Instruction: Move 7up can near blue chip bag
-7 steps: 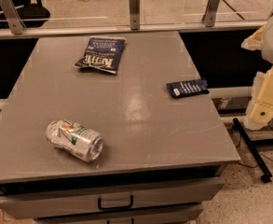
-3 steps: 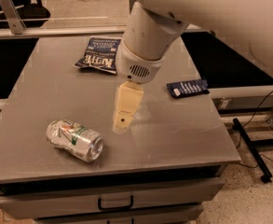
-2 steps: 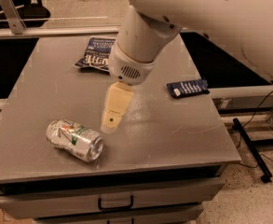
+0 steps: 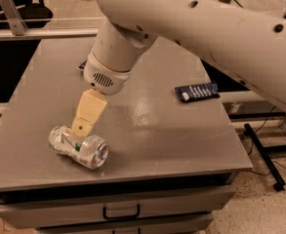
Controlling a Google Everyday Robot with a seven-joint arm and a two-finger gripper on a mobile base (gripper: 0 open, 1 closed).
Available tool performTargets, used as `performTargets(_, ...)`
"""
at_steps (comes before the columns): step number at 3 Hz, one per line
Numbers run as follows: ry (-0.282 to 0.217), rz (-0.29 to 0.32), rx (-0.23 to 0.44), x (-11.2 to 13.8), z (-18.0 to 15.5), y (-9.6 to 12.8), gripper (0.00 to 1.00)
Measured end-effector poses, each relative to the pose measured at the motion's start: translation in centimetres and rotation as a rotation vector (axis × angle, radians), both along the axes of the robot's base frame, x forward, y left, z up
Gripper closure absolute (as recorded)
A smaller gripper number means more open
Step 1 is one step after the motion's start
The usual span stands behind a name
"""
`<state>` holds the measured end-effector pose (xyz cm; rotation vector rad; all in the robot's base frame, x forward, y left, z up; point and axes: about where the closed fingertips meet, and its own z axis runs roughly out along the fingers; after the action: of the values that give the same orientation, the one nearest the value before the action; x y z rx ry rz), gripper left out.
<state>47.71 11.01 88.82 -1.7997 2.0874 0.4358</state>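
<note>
The 7up can (image 4: 86,150) is a dented silver can with green and red marks. It lies on its side near the front left of the grey table (image 4: 181,130). My gripper (image 4: 80,129) hangs from the big white arm and reaches down onto the upper side of the can's middle. The blue chip bag is almost wholly hidden behind the arm. Only a dark corner (image 4: 80,66) shows at the arm's left edge, far back on the table.
A narrow dark-blue packet with white stripes (image 4: 197,91) lies at the table's right side. The table has a front drawer with a handle (image 4: 121,212). A black stand leg (image 4: 264,152) lies on the floor to the right. Rails run behind the table.
The arm has swung in from the right and moved left and down, so the gripper is now at the can. The can and the packet have not moved. The arm now covers the bag.
</note>
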Motion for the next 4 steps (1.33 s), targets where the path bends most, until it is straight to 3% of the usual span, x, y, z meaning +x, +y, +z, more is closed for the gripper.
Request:
performTargets(1, 0.06, -0.051, -0.006, -0.2, -1.1, 1.7, 0.0)
performTargets(3, 0.087, -0.145, -0.017, -1.3, -3.1, 3.4, 0.0)
performTargets(4, 0.072, -0.197, -0.019, -2.0, -3.4, 2.9, 0.17)
